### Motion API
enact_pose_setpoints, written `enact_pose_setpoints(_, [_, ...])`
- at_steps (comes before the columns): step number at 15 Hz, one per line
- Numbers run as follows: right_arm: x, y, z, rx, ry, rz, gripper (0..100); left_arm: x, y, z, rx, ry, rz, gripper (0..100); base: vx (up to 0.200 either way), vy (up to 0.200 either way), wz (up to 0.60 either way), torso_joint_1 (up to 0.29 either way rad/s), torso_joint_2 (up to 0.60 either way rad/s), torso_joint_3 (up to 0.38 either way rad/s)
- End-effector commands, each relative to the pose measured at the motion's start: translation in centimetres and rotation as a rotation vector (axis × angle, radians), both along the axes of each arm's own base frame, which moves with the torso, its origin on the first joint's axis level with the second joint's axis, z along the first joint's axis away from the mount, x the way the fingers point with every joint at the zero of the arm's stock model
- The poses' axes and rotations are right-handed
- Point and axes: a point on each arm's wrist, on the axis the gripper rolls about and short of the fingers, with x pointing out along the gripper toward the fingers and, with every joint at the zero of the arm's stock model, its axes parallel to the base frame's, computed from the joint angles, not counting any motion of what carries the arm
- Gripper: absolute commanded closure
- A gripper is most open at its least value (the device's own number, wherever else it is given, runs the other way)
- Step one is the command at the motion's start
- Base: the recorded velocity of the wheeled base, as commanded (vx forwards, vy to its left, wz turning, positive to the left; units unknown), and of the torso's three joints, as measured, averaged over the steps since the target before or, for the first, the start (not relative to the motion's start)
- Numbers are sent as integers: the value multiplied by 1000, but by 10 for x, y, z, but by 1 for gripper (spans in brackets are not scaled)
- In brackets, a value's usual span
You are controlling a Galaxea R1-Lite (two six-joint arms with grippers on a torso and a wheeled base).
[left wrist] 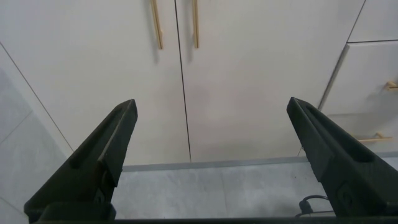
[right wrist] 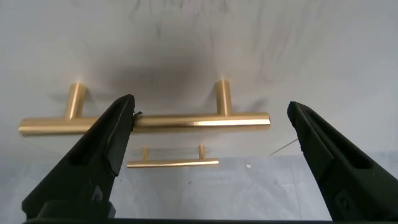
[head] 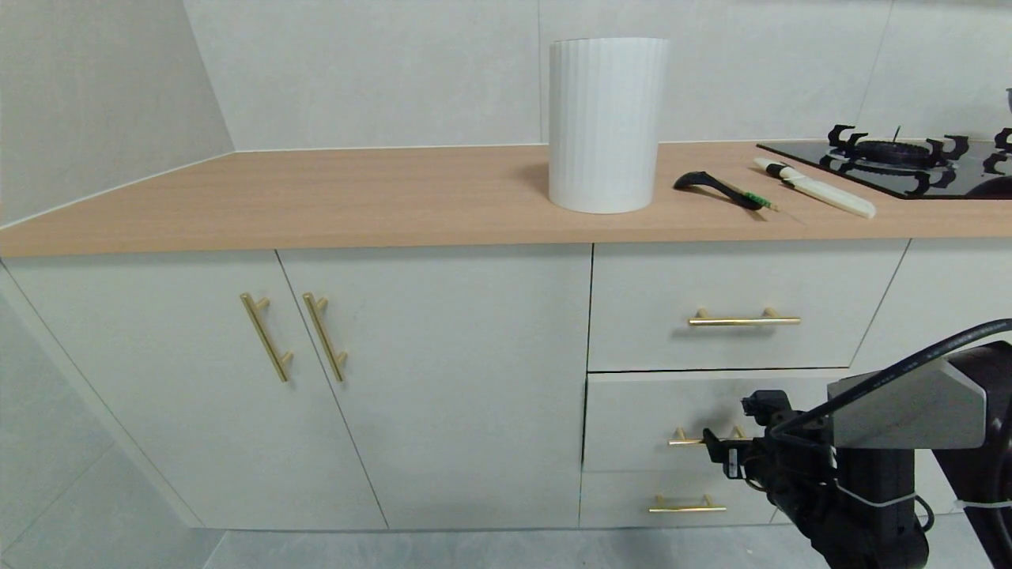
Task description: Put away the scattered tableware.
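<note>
Wooden counter (head: 316,197) over pale cabinets: a black spoon (head: 715,188) and a white knife (head: 818,190) lie apart near its right end, between a tall white ribbed utensil holder (head: 605,126) and the gas hob (head: 893,170). Your right pincer (right wrist: 211,107) is spread wide just before the middle drawer's brass handle (right wrist: 168,122). Your left pincer (left wrist: 211,107), also spread, faces the double cabinet doors (left wrist: 249,74) low down.

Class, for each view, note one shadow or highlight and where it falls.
Head view: the white container casts a soft shadow on the countertop; the glossy hob mirrors its grates. Right wrist view: a dark shadow near the gold handle, which glints. Left wrist view: cabinet doors evenly lit.
</note>
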Motion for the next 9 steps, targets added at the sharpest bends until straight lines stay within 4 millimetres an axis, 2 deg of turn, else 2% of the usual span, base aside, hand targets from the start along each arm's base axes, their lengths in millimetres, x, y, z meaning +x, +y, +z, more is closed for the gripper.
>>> enact_pose_setpoints(1, [-1, 0, -2, -3, 12, 1, 0, 0, 0, 0, 0, 0, 0, 0, 0, 0, 0, 0, 0, 0])
enact_pose_setpoints(3, [-5, -1, -1, -7, 22, 2, 0, 0, 0, 0, 0, 0, 0, 0, 0, 0, 0, 0, 0, 0])
enact_pose_setpoints(5, [-18, -4, 13, -31, 56, 18, 0, 0, 0, 0, 0, 0, 0, 0, 0, 0, 0, 0, 0, 0])
enact_pose_setpoints(8, [-38, -3, 56, -18, 117, 92, 0, 0, 0, 0, 0, 0, 0, 0, 0, 0, 0, 0, 0, 0])
enact_pose_setpoints(9, [-47, -1, 76, -17, 136, 113, 0, 0, 0, 0, 0, 0, 2, 0, 0, 0, 0, 0, 0, 0])
